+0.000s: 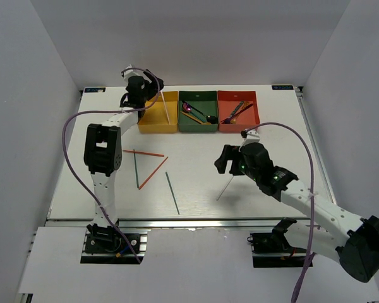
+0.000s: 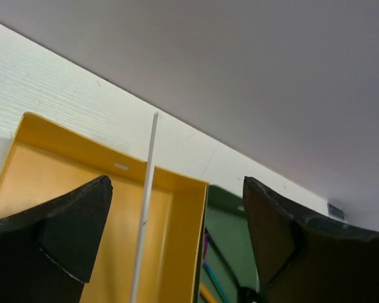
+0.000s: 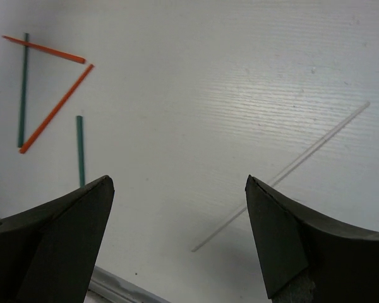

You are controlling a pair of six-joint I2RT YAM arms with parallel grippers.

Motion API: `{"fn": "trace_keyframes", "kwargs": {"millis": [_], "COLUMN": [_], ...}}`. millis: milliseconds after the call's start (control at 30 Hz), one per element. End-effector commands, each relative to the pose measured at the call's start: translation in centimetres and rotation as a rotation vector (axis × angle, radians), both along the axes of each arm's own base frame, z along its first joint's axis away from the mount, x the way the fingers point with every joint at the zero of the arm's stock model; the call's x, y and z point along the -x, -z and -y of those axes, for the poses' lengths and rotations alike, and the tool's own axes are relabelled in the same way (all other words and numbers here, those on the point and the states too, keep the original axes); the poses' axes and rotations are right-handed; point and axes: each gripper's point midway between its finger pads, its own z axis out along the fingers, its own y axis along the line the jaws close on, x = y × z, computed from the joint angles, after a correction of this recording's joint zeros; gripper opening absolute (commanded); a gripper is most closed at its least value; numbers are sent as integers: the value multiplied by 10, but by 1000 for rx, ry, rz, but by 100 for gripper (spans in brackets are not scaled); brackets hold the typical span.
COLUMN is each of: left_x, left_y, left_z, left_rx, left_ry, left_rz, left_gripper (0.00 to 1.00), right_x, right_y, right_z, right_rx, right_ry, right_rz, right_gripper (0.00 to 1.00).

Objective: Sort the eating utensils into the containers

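- Top view: the left gripper hangs over the far side of the yellow tray, a sensible spot for dropping a chopstick in.
  - The leaning silver chopstick slants across that tray.
  - The green tray holds spoons and the red tray holds forks, so I judge each tray takes one kind of utensil.
  - The right gripper hovers well above the open table, just beside the lying silver chopstick.
  - Two orange chopsticks and two green chopsticks lie loose well to its left.
- Left wrist view: the fingers stand wide apart and grip nothing.
  - The leaning silver chopstick rises in the gap between them and touches neither side.
  - Its lower part is over the floor of the yellow tray.
- Right wrist view: the jaws are fully spread and empty.
  - The lying silver chopstick runs diagonally on the table, passing close to the right-hand finger rather than centred in the gap.
  - To straddle it, the gripper would probably need to shift sideways and turn.
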Motion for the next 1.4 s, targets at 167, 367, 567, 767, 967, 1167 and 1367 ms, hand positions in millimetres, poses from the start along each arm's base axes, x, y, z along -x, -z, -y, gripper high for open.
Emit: {"fn": "trace_keyframes", "kwargs": {"millis": [167, 367, 567, 767, 967, 1167, 1367], "left_x": [31, 84, 105, 178, 277, 332, 345], "left_y": [-134, -207, -197, -188, -153, -103, -43], "left_z": [13, -4, -32, -65, -86, -106, -111], "left_rx": [34, -5, -87, -130, -198, -337, -425], "left_ry": [78, 51, -84, -181, -150, -125, -88], "left_rz": [164, 269, 89, -48, -116, -192, -323], "left_gripper": [98, 98, 98, 98, 98, 98, 98], "right_x": [-25, -23, -18, -13, 4, 22, 47], "right_y": [37, 60, 64, 62, 92, 112, 155], "right_z": [38, 50, 42, 56, 63, 36, 15], "right_rx": [171, 171, 107, 155, 295, 414, 390], "right_ry": [358, 521, 497, 631, 755, 802, 778], "right_rz": [-181, -264, -282, -285, -393, -475, -575], "right_gripper": [89, 89, 88, 89, 89, 87, 66]}}
